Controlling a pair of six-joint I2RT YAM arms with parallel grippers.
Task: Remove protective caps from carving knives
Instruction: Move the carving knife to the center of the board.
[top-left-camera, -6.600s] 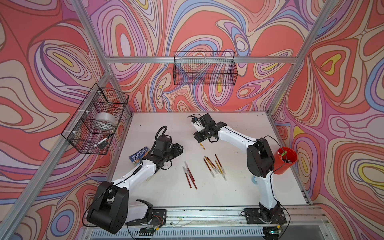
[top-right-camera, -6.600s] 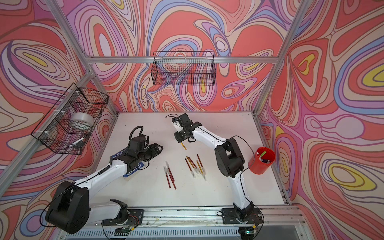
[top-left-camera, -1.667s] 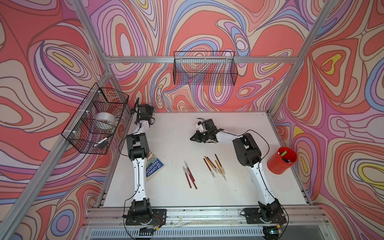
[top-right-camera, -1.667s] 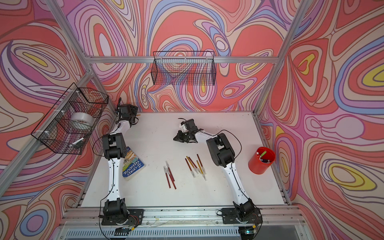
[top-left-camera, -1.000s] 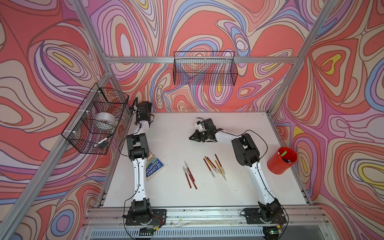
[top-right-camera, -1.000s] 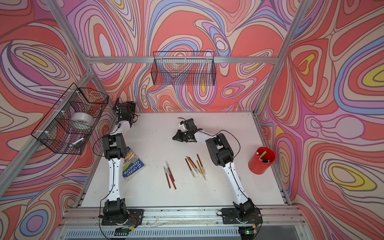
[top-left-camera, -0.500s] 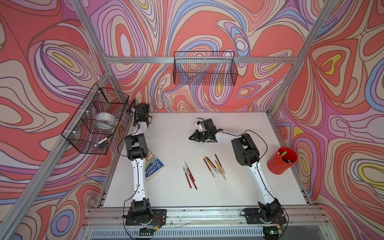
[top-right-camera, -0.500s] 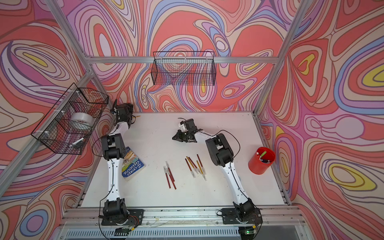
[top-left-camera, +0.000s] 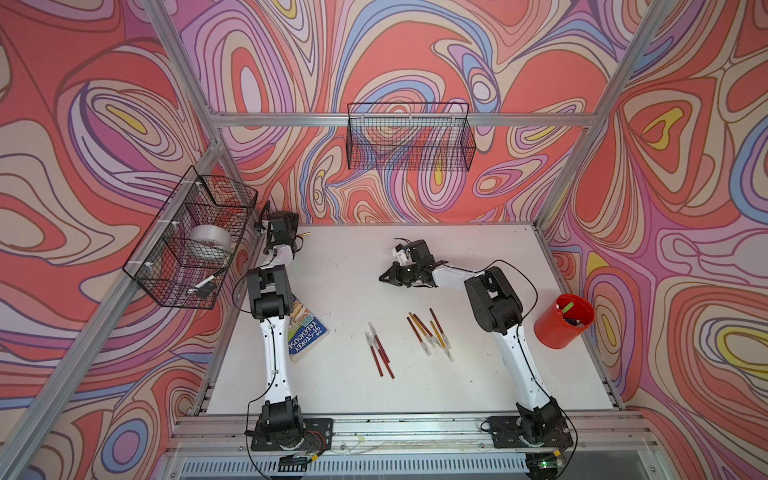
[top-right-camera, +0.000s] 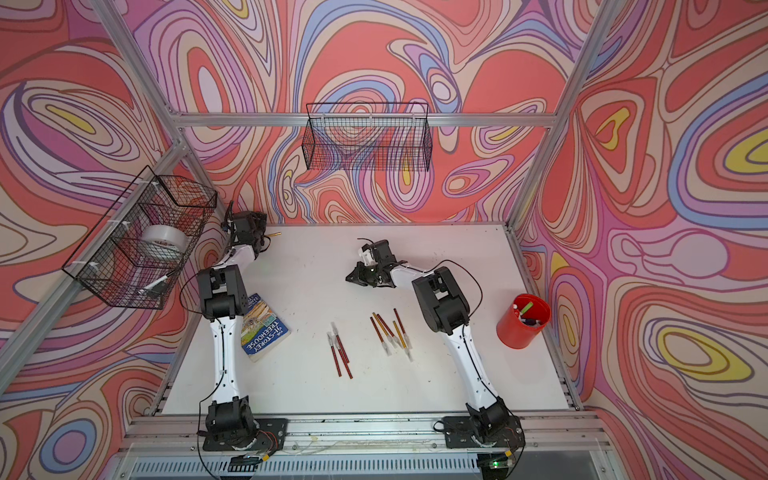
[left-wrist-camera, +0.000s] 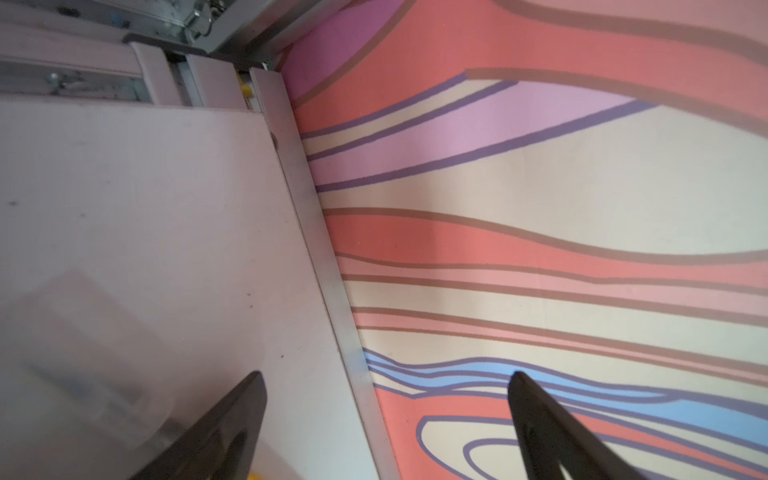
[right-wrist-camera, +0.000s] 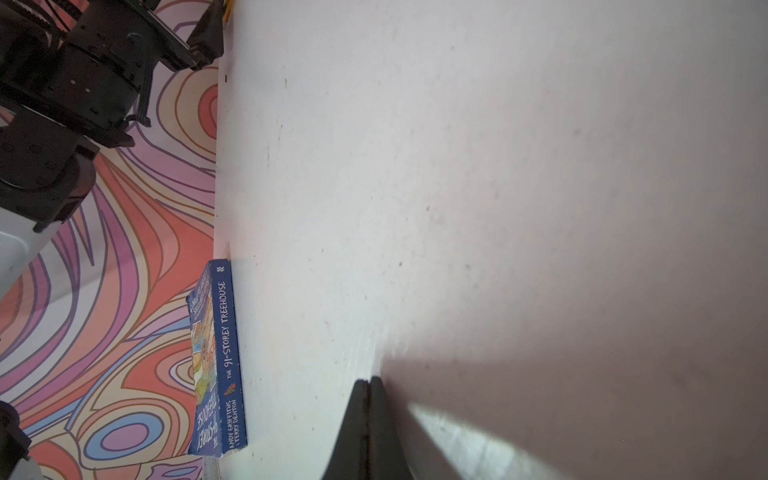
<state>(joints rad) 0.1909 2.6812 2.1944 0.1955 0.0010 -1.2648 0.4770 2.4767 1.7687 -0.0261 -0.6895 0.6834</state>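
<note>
Carving knives lie on white table amid swirl-patterned walls; left end effector released, right end effector clenched empty.

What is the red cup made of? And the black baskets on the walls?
The red cup looks like smooth plastic: even colour, soft shine. The back basket and side basket look like thin black-coated metal wire, probably: the wall shows through their grid.
</note>
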